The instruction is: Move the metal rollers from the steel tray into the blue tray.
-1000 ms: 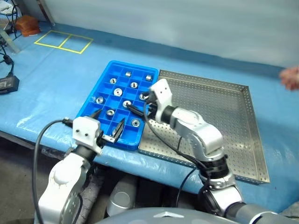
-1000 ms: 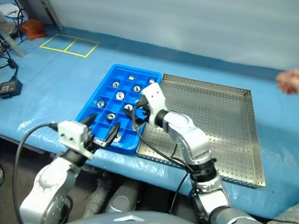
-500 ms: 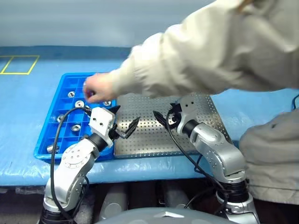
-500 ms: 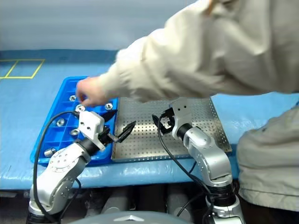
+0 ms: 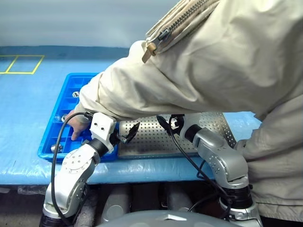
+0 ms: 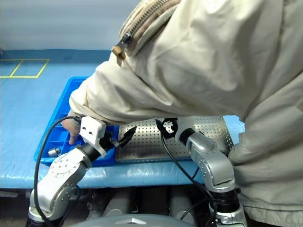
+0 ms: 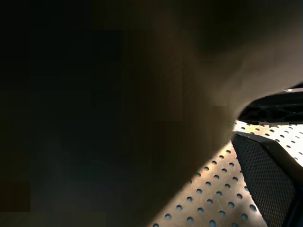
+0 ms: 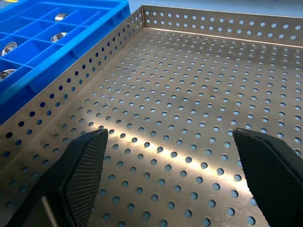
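Both tools gape empty over the steel tray; rollers sit in the blue tray.

Head view: your L tool [image 5: 128, 134] and R tool [image 5: 166, 122] hover wide apart over steel tray [image 5: 208, 124]; a person's sleeve [image 5: 156, 90] reaches across to blue tray [image 5: 49, 137], nearer L. R wrist view: bare steel, rollers [image 8: 59, 37] lie left in blue.

You see one steel tray [image 8: 199, 142], one blue tray [image 5: 52, 142], two grippers: left [image 5: 127, 136], right [image 8: 173, 182]. Rollers [image 8: 62, 36]: four countable in right wrist view; person's sleeve [image 5: 189, 71] hides remaining compartments.
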Robot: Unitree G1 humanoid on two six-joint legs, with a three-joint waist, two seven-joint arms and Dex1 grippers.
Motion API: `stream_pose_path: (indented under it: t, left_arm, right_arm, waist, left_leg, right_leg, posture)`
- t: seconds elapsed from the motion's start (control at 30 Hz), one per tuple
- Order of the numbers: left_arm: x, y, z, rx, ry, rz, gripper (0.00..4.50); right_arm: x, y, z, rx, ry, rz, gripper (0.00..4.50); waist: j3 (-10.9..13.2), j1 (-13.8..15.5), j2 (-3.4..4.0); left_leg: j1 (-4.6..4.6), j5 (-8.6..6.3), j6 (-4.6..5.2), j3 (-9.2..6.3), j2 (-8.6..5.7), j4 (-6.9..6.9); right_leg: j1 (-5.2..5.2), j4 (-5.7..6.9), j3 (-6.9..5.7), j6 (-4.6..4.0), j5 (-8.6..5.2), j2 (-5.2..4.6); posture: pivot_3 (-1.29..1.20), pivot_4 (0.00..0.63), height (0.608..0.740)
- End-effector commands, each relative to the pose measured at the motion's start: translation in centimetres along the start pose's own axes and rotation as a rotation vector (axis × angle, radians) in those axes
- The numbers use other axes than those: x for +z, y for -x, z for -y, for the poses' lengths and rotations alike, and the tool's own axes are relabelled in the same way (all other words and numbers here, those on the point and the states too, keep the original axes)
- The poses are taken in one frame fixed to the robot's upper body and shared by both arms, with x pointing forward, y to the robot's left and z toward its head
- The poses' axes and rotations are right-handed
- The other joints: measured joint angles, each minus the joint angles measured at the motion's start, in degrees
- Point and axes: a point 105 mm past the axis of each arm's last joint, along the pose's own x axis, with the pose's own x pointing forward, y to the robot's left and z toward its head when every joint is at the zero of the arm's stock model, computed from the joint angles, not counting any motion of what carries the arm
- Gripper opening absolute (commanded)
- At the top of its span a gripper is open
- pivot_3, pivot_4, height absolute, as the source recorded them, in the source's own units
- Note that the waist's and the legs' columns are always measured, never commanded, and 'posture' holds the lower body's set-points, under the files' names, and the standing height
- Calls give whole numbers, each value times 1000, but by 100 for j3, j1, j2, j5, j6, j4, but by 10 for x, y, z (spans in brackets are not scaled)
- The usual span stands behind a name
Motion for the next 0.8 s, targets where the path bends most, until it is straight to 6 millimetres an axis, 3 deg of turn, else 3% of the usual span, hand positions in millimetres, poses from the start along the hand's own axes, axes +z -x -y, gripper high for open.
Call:
stream_pose_path:
  t: [0.03, 0.8]
  left_arm:
    - [5, 0, 5, -12, -11, 22, 4500]
    - [8, -3, 6, 12, -8, 36, 4500]
  right_arm:
    - [10, 4, -3, 7, 11, 42, 4458]
    - [11, 2, -6, 20, 12, 43, 4458]
  waist:
    - [0, 0, 0]
    - [0, 15, 0]
  left_leg:
    - [0, 0, 1, 2, 0, 0]
    - [-1, 0, 1, 6, 1, -2]
  right_leg:
    - [-1, 0, 2, 0, 0, 0]
    - [-5, 0, 8, 0, 0, 2]
  posture:
    - [65, 150, 740]
    - [101, 150, 740]
